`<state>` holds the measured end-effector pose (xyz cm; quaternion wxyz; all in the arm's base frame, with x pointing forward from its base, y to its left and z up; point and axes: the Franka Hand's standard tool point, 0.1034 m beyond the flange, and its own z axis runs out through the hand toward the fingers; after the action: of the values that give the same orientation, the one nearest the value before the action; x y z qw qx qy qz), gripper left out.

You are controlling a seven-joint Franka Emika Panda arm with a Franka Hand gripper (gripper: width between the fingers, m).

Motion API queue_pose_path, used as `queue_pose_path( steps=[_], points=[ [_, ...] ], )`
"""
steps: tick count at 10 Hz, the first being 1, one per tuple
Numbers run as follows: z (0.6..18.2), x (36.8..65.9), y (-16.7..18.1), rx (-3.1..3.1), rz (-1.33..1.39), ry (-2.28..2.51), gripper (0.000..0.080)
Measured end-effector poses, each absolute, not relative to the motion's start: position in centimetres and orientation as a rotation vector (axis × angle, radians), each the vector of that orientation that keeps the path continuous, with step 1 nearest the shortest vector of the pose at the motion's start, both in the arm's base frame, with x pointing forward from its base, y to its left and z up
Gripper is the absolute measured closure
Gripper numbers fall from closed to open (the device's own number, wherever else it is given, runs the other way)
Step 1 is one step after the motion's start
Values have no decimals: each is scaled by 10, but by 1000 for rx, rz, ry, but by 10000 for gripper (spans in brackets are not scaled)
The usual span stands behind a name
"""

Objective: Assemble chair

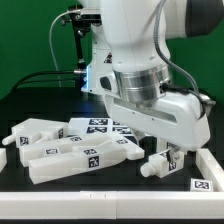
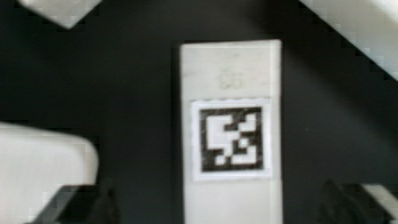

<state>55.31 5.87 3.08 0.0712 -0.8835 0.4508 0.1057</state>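
Observation:
A white chair bar [image 2: 231,110] with a black-and-white tag lies on the black table, running straight between my fingers in the wrist view. My gripper [image 2: 222,205] is open, with one dark finger [image 2: 75,203] on each side of the bar and a gap to each. In the exterior view the gripper [image 1: 166,152] hangs low over this small white part [image 1: 159,167] at the exterior view's right. Several other white chair parts [image 1: 70,152] lie in a pile to the exterior view's left.
A flat white piece with several tags [image 1: 105,127] lies behind the pile. A white rail [image 1: 110,197] runs along the table's front and right sides. In the wrist view another white part [image 2: 36,158] lies close beside the bar.

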Motion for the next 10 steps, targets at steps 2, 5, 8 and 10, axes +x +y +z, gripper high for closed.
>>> queue_pose_path(
  steps=[2,5,8,10],
  points=[
    [25,552,66,-2644,315,1398,173],
    [9,545,77,-2673,284,1378,150],
    [9,545,79,-2677,282,1370,262],
    [9,545,79,-2677,283,1370,446]
  ],
)
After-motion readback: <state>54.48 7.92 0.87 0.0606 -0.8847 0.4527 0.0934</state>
